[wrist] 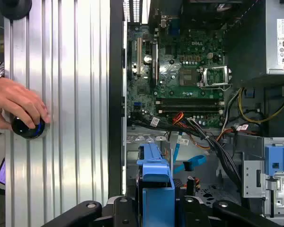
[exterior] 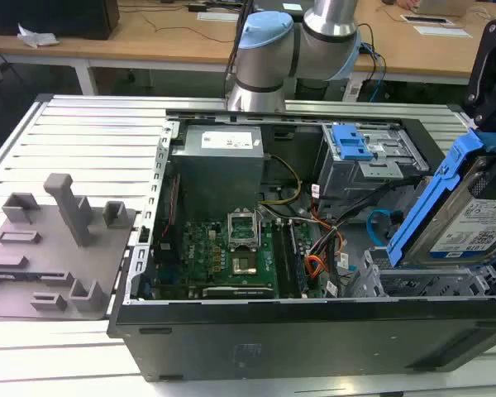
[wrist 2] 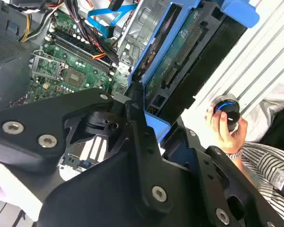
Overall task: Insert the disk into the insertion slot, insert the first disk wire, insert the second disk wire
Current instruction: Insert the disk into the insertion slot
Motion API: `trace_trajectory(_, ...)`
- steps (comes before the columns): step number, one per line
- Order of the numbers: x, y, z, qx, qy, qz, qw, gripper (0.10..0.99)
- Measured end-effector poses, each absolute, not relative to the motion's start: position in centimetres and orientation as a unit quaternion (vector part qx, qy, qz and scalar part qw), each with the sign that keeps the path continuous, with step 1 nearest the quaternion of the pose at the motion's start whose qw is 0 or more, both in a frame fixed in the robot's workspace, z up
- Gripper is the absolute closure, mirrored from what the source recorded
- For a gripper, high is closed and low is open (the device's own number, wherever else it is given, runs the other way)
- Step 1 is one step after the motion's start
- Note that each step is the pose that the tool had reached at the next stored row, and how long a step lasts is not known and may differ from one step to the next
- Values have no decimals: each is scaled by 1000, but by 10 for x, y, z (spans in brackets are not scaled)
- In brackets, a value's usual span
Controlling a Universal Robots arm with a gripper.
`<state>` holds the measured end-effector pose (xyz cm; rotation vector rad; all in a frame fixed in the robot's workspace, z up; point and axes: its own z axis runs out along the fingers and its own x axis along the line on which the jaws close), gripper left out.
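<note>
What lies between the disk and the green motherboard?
In the exterior view, the light-blue cable and the orange-and-black wire bundle lie between the disk and the motherboard.

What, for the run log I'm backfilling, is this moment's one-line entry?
gripper: shut on silver hard drive in blue plastic carrier | drive: tilted above silver perforated sheet-metal cage, not inserted

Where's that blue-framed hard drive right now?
The disk hangs tilted at the exterior view's right, held in the gripper over the insertion slot, near the second disk wire.
</note>
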<state>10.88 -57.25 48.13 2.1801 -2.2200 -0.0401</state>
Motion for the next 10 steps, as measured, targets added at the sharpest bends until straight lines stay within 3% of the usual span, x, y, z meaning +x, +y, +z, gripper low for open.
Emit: trace_trajectory(10, 109, -573, 471, 701, -713, -13, 15, 722)
